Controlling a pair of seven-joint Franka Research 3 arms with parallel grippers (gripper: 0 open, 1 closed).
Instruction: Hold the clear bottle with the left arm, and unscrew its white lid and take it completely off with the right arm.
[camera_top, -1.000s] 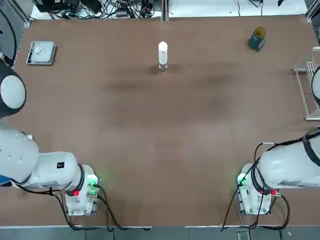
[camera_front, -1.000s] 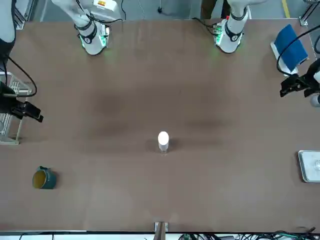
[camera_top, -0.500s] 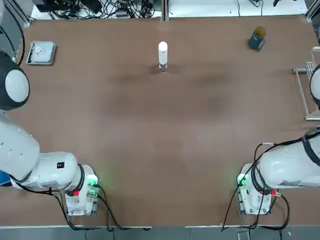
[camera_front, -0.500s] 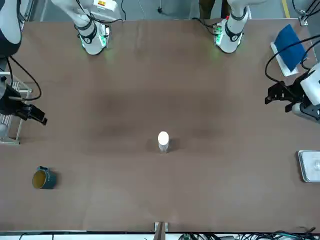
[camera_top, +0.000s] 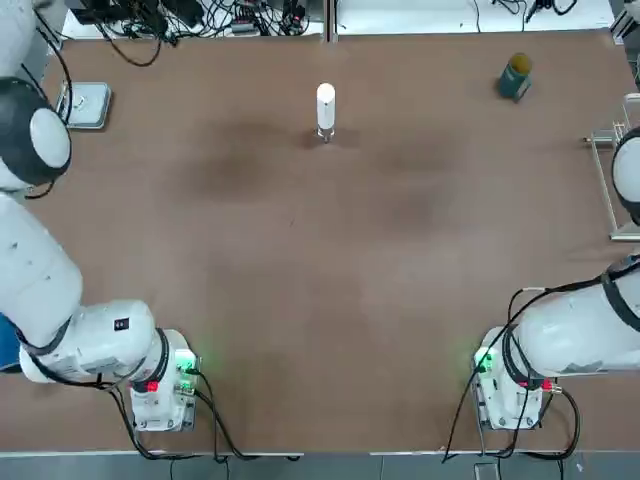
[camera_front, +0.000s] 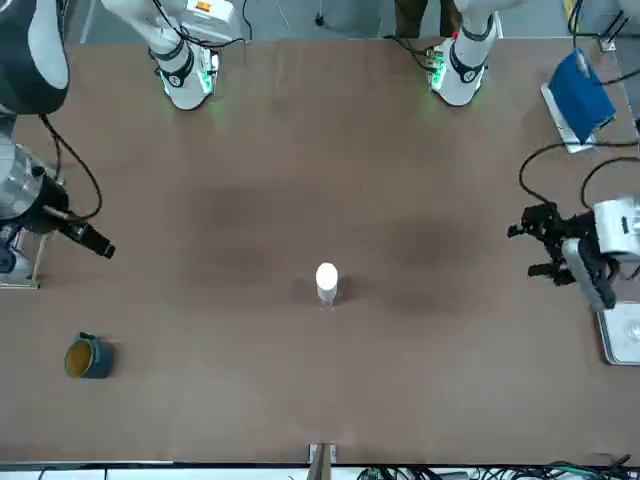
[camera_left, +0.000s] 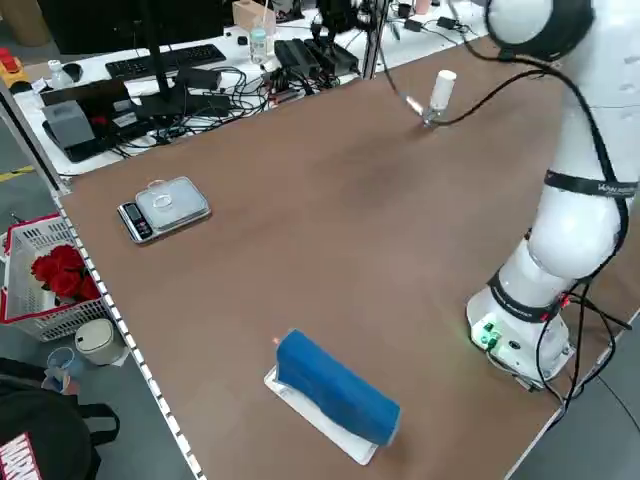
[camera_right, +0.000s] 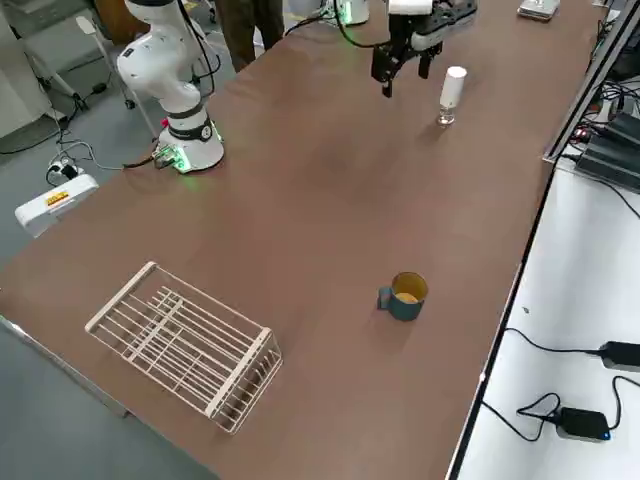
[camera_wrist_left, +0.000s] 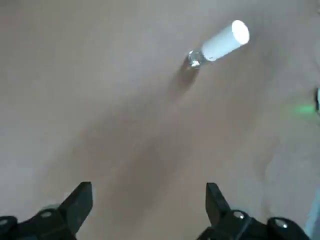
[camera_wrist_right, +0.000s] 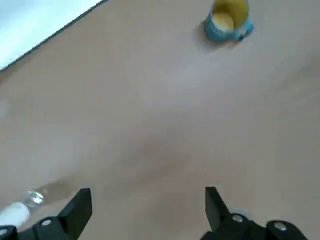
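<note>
The clear bottle (camera_top: 325, 131) stands upright at the far middle of the table, capped by its tall white lid (camera_top: 325, 100). My left gripper (camera_front: 525, 250) hovers open above the table off to the bottle's left, well apart from it. Its wrist view shows the lid (camera_wrist_left: 227, 38) and the glass base (camera_wrist_left: 194, 58) ahead of empty fingers (camera_wrist_left: 80, 200). My right gripper (camera_front: 100, 245) hangs open near the table's right edge, also far from the bottle (camera_front: 327, 283). In its wrist view the bottle (camera_wrist_right: 33, 198) sits at the edge, nothing between the fingers (camera_wrist_right: 212, 202).
A teal mug (camera_top: 515, 77) with a yellowish inside stands at the far right. A wire rack (camera_top: 612, 185) lies at the right edge, a small scale (camera_top: 82, 105) at the far left, a blue roll (camera_left: 335, 385) at the near left.
My left gripper has swung in from the table's left edge toward the bottle and a little farther out. My right gripper has shifted slightly inward. The bottle has not moved.
</note>
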